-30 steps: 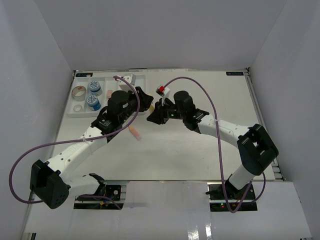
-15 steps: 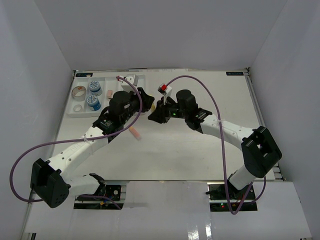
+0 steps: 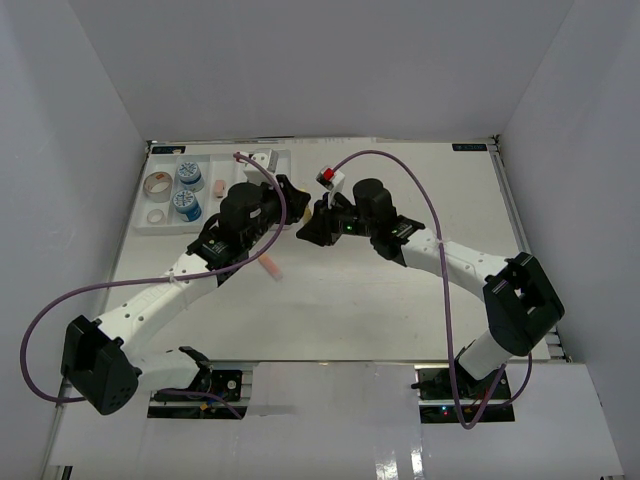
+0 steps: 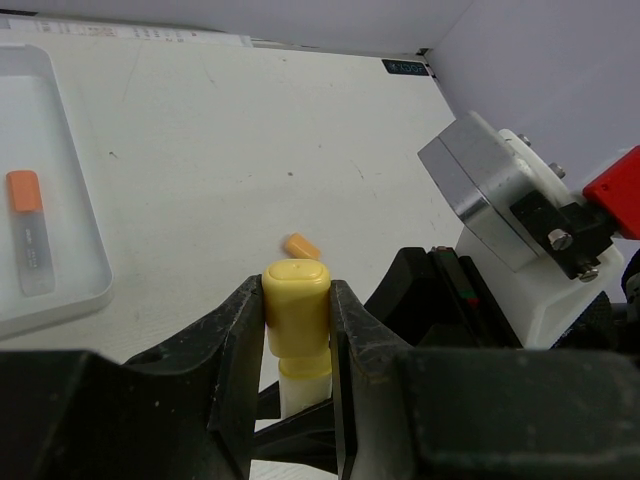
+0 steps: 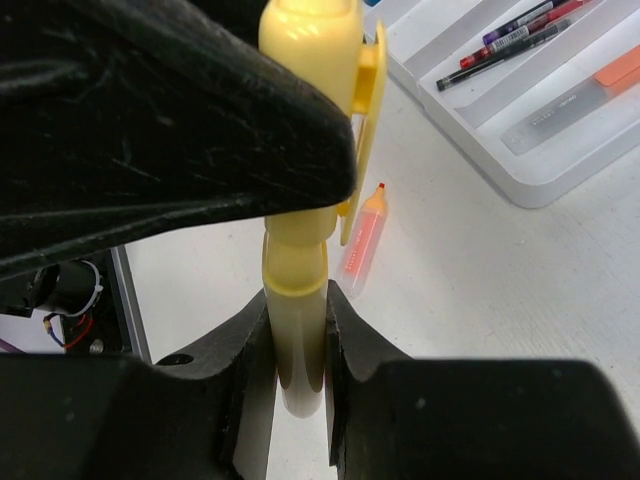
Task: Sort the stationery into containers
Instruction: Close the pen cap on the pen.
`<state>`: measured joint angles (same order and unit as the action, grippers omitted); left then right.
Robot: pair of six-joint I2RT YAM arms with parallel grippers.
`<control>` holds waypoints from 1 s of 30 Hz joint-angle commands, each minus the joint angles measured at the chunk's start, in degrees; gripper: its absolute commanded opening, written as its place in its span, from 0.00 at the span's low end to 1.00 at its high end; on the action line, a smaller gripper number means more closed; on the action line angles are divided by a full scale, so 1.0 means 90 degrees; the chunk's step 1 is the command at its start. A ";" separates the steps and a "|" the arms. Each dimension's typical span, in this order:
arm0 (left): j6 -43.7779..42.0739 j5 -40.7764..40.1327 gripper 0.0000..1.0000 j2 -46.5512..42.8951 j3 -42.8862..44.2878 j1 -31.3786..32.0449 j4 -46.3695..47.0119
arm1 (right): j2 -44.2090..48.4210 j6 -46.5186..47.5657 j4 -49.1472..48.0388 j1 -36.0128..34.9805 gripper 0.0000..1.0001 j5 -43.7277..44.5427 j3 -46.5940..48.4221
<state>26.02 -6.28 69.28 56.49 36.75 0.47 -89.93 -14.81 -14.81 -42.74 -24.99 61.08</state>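
Observation:
A yellow marker [image 4: 297,305] is held by both grippers above the table. My left gripper [image 4: 297,290] is shut on its yellow cap [image 5: 310,40]. My right gripper [image 5: 297,305] is shut on its pale barrel [image 5: 297,350]. In the top view the two grippers meet, left [image 3: 288,215] and right [image 3: 308,228], just right of the white tray [image 3: 232,222]. The tray holds tape rolls [image 3: 156,185], two blue-white tubs [image 3: 188,176], a pink eraser [image 3: 219,186], pens [image 5: 510,32] and an orange-capped marker [image 4: 25,230]. An orange marker [image 5: 362,240] lies on the table below the grippers.
A small orange piece [image 4: 301,246] lies on the table beyond the left fingers. The orange marker also shows in the top view [image 3: 270,265]. White walls enclose the table on three sides. Purple cables arc over both arms.
Both grippers stay joined on the yellow marker. The right arm has shifted slightly to the right; almost nothing moved in the last half second.

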 commanded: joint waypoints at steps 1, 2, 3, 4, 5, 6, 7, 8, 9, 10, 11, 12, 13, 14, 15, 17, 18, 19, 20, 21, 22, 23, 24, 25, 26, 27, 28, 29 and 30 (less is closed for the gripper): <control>0.0029 -0.0015 0.00 0.0037 -0.0085 0.0086 -0.0003 | 0.0207 0.0083 -0.0308 0.0052 0.08 0.0023 0.0449; 0.0019 -0.0024 0.00 0.0027 -0.0085 0.0096 -0.0003 | 0.0197 0.0073 -0.0308 0.0061 0.08 0.0004 0.0469; 0.0009 -0.0044 0.00 0.0027 -0.0085 0.0106 -0.0003 | 0.0197 0.0092 -0.0317 0.0071 0.08 0.0004 0.0489; -0.0029 -0.0083 0.00 0.0008 -0.0095 0.0125 -0.0013 | 0.0207 0.0102 -0.0308 0.0081 0.08 0.0004 0.0498; -0.0030 -0.0112 0.00 -0.0002 -0.0095 0.0125 -0.0023 | 0.0217 0.0112 -0.0308 0.0100 0.08 0.0004 0.0508; -0.0040 -0.0132 0.00 -0.0021 -0.0105 0.0125 -0.0023 | 0.0236 0.0141 -0.0317 0.0120 0.08 -0.0006 0.0508; -0.0040 -0.0171 0.00 -0.0031 -0.0114 0.0116 -0.0023 | 0.0246 0.0161 -0.0318 0.0139 0.08 -0.0016 0.0508; -0.0040 -0.0161 0.01 -0.0041 -0.0105 0.0116 -0.0023 | 0.0275 0.0190 -0.0318 0.0140 0.08 -0.0074 0.0499; -0.0059 -0.0122 0.02 -0.0041 -0.0105 0.0116 -0.0023 | 0.0295 0.0210 -0.0347 0.0159 0.08 -0.0133 0.0489; -0.0040 -0.0025 0.03 -0.0022 -0.0085 0.0125 -0.0023 | 0.0334 0.0239 -0.0453 0.0179 0.08 -0.0181 0.0460; -0.0020 0.0043 0.04 -0.0022 -0.0085 0.0116 -0.0023 | 0.0334 0.0258 -0.0493 0.0188 0.08 -0.0298 0.0421; -0.0001 0.0112 0.04 -0.0022 -0.0095 0.0125 -0.0023 | 0.0344 0.0268 -0.0532 0.0198 0.08 -0.0367 0.0401; 0.0028 0.0190 0.04 -0.0022 -0.0095 0.0125 -0.0023 | 0.0344 0.0288 -0.0581 0.0227 0.08 -0.0425 0.0391; 0.0038 0.0335 0.04 -0.0031 -0.0124 0.0116 -0.0023 | 0.0353 0.0298 -0.0620 0.0247 0.08 -0.0503 0.0372; 0.0029 0.0395 0.04 -0.0031 -0.0134 0.0125 -0.0023 | 0.0363 0.0317 -0.0640 0.0276 0.08 -0.0562 0.0343; -0.0001 0.0532 0.04 -0.0061 -0.0183 0.0116 0.0026 | 0.0422 0.0346 -0.0737 0.0315 0.08 -0.0738 0.0294; -0.0030 0.0571 0.04 -0.0099 -0.0202 0.0125 0.0045 | 0.0441 0.0337 -0.0776 0.0354 0.08 -0.0787 0.0245; -0.0020 0.0629 0.04 -0.0119 -0.0231 0.0125 0.0103 | 0.0480 0.0366 -0.0815 0.0374 0.08 -0.0874 0.0235; -0.0020 0.0630 0.04 -0.0138 -0.0251 0.0125 0.0123 | 0.0500 0.0395 -0.0816 0.0393 0.08 -0.0904 0.0216; -0.0030 0.0669 0.04 -0.0187 -0.0290 0.0125 0.0191 | 0.0510 0.0405 -0.0816 0.0432 0.08 -0.0914 0.0196; -0.0030 0.0679 0.04 -0.0207 -0.0319 0.0125 0.0221 | 0.0539 0.0424 -0.0816 0.0442 0.08 -0.0914 0.0177; -0.0020 0.0688 0.04 -0.0217 -0.0339 0.0116 0.0250 | 0.0578 0.0434 -0.0816 0.0452 0.08 -0.0924 0.0157; -0.0030 0.0688 0.04 -0.0226 -0.0349 0.0116 0.0260 | 0.0607 0.0463 -0.0825 0.0471 0.08 -0.0914 0.0147; -0.0020 0.0688 0.04 -0.0236 -0.0349 0.0125 0.0260 | 0.0646 0.0473 -0.0825 0.0491 0.08 -0.0914 0.0118; -0.0030 0.0688 0.05 -0.0227 -0.0349 0.0116 0.0251 | 0.0666 0.0493 -0.0825 0.0501 0.08 -0.0924 0.0098; -0.0040 0.0688 0.05 -0.0207 -0.0330 0.0125 0.0212 | 0.0685 0.0493 -0.0825 0.0530 0.08 -0.0924 0.0089; -0.0040 0.0688 0.06 -0.0197 -0.0320 0.0125 0.0182 | 0.0705 0.0503 -0.0835 0.0550 0.08 -0.0924 0.0079; -0.0030 0.0669 0.07 -0.0178 -0.0300 0.0116 0.0143 | 0.0724 0.0503 -0.0835 0.0559 0.08 -0.0924 0.0059; -0.0020 0.0669 0.08 -0.0158 -0.0271 0.0125 0.0075 | 0.0725 0.0503 -0.0845 0.0569 0.08 -0.0924 0.0059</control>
<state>26.20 -1.89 68.05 54.83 37.60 6.72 -86.85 -11.44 -14.72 -38.76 -32.60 60.93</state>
